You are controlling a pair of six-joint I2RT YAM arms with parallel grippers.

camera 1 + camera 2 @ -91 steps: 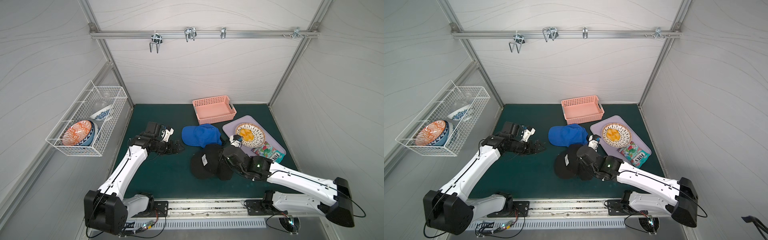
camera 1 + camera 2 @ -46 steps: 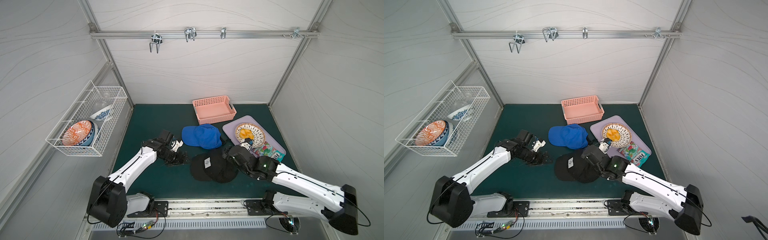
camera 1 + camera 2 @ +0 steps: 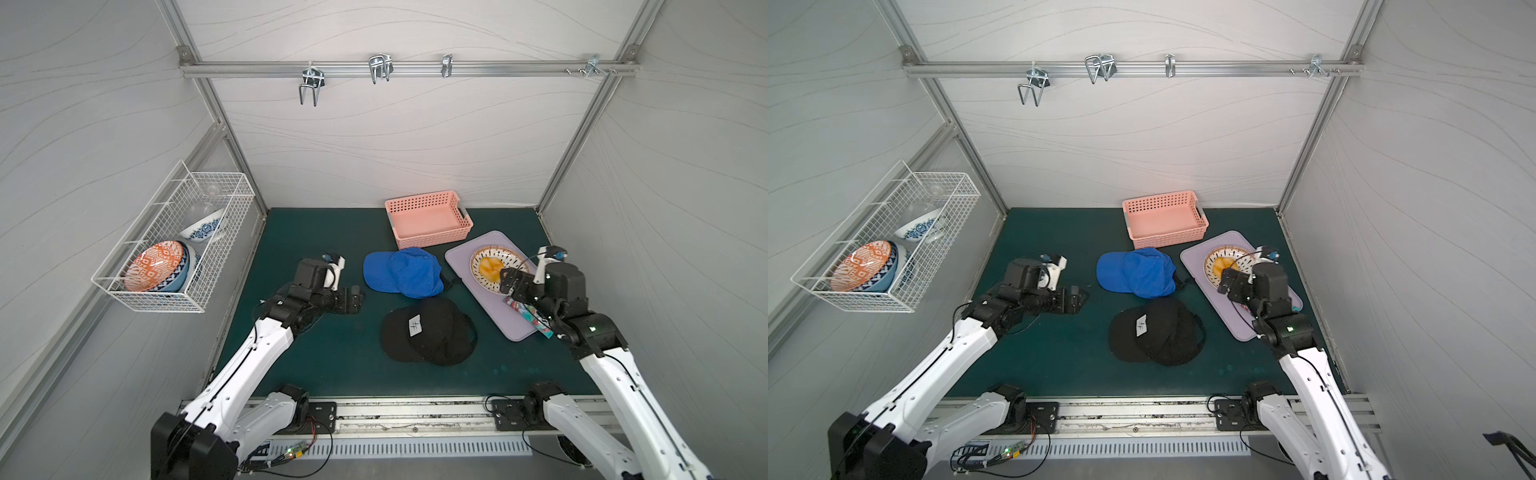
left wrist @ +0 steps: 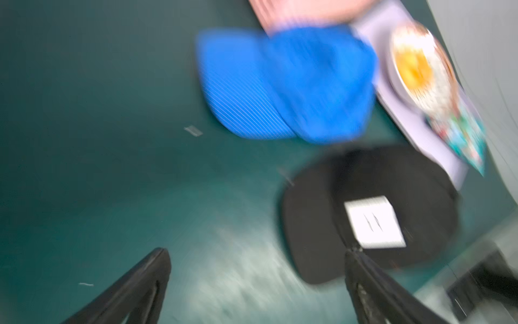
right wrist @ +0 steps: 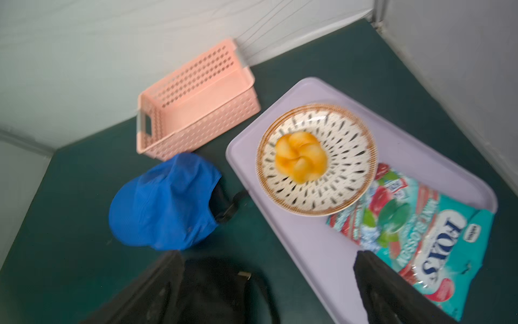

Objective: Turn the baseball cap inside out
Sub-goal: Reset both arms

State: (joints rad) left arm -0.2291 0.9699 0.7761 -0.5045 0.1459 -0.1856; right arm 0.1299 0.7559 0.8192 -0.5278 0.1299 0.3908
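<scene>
The black baseball cap (image 3: pixel 440 336) (image 3: pixel 1167 336) lies flat on the green mat near the front middle, with a white label showing on it. In the left wrist view the cap (image 4: pixel 308 224) is blurred. Only part of the cap (image 5: pixel 218 291) shows in the right wrist view. A blue cap (image 3: pixel 403 272) (image 3: pixel 1136 272) lies just behind it. My left gripper (image 3: pixel 353 299) (image 4: pixel 256 258) hovers open left of both caps, holding nothing. My right gripper (image 3: pixel 509 282) (image 5: pixel 267 261) is open and empty over the lavender tray, right of the caps.
A pink basket (image 3: pixel 424 199) stands at the back. The lavender tray (image 3: pixel 459 253) on the right carries a patterned plate (image 3: pixel 505 253) with orange food and a candy bag (image 5: pixel 420 232). A wire basket (image 3: pixel 174 291) with bowls hangs on the left wall.
My right gripper opened, let go of the black cap and drew back to the right over the tray. The cap settled flat. My left gripper dipped towards the cap, then pulled back.
</scene>
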